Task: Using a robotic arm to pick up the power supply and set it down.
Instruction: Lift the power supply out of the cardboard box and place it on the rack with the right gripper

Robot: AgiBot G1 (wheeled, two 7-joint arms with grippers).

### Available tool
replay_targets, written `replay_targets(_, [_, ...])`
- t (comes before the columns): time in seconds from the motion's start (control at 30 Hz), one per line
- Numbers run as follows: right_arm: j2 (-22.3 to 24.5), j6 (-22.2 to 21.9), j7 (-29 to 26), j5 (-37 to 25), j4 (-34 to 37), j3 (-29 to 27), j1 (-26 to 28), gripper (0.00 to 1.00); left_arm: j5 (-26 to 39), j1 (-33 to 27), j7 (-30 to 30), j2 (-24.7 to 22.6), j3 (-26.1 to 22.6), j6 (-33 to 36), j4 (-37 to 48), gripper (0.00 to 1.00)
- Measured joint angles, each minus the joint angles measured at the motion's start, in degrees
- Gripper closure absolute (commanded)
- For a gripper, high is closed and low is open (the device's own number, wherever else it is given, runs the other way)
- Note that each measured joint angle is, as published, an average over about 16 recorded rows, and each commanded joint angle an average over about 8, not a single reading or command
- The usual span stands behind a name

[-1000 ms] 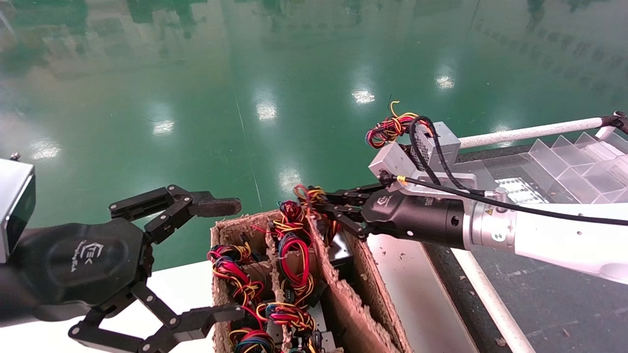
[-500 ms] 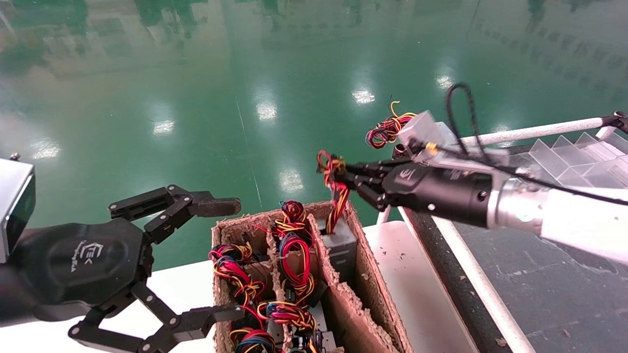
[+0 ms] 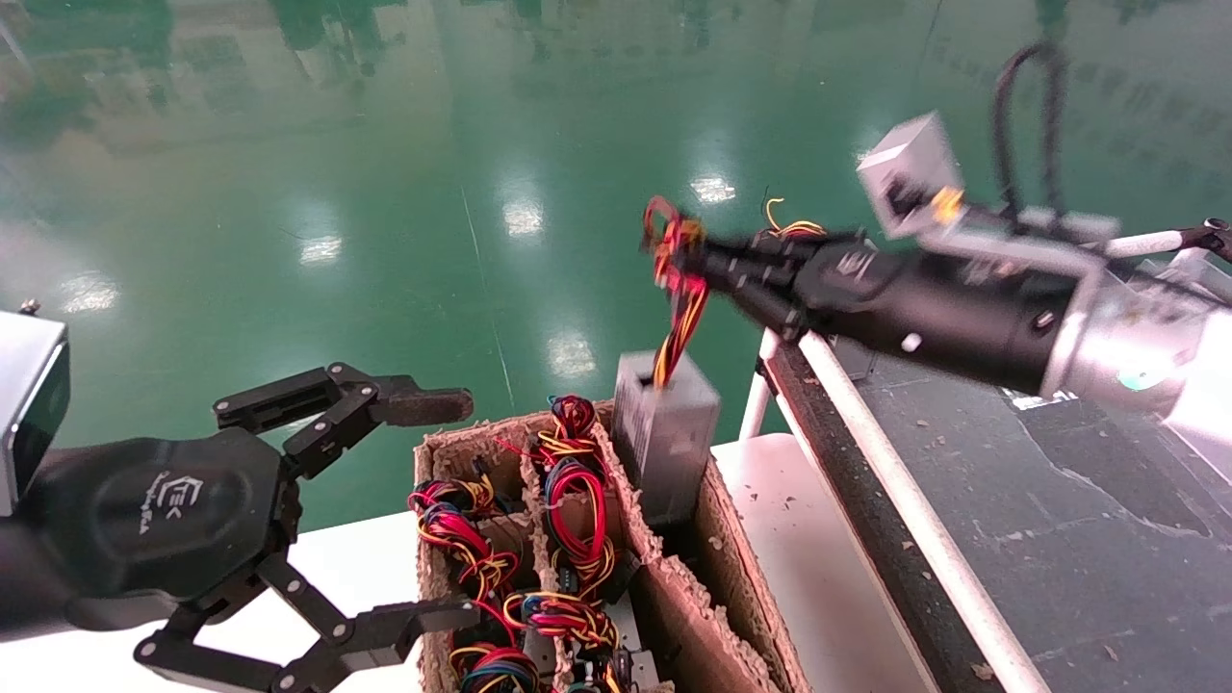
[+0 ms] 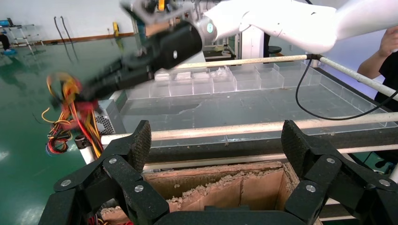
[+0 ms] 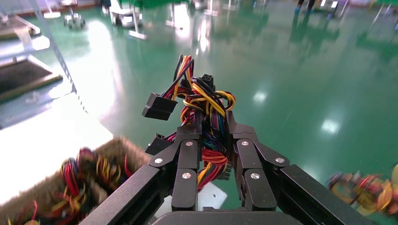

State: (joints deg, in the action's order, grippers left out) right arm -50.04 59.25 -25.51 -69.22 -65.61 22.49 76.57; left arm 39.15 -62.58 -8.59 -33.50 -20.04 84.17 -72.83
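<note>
At centre frame the right gripper point(image 3: 688, 255) clenches the wire bundle point(image 5: 206, 110), the power supply point(image 3: 664, 423) dangling partly out of the cardboard box point(image 3: 731, 577); left gripper point(image 3: 423, 510) spread wide lower left.

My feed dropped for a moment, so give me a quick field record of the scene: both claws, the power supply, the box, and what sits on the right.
right claw: shut on the wire bundle, raised beyond the box's far end
power supply: grey, hanging by its wires, tilted, lower end at the box's far right slot
cardboard box: divided into slots, more wired units inside
left claw: open, holding nothing, beside the box's left side
right side: dark work surface with white rails, another power supply lying on it
</note>
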Motion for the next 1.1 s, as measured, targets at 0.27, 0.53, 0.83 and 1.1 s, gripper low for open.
replay_targets(0.27, [1.11, -1.42, 2.61, 1.57, 0.01, -3.06, 3.41, 1.00, 0.00, 0.00, 0.00, 0.00, -0.01, 0.00, 0.00, 0.00])
replay_targets(0.53, [-0.59, -3.83, 6.59, -0.23, 5.52, -4.09, 10.17, 1.00, -0.01, 0.00, 0.01, 0.01, -0.01, -0.01, 0.00, 0.00])
replay_targets(0.83, [-3.30, -6.30, 13.85, -2.75, 17.88, -4.73, 19.04, 1.00, -0.02, -0.01, 0.01, 0.01, -0.02, -0.01, 0.00, 0.00])
replay_targets(1.1, [-2.54, -5.97, 21.88, -3.18, 29.10, -6.04, 24.21, 1.00, -0.02, -0.01, 0.01, 0.01, -0.03, -0.01, 0.00, 0.00])
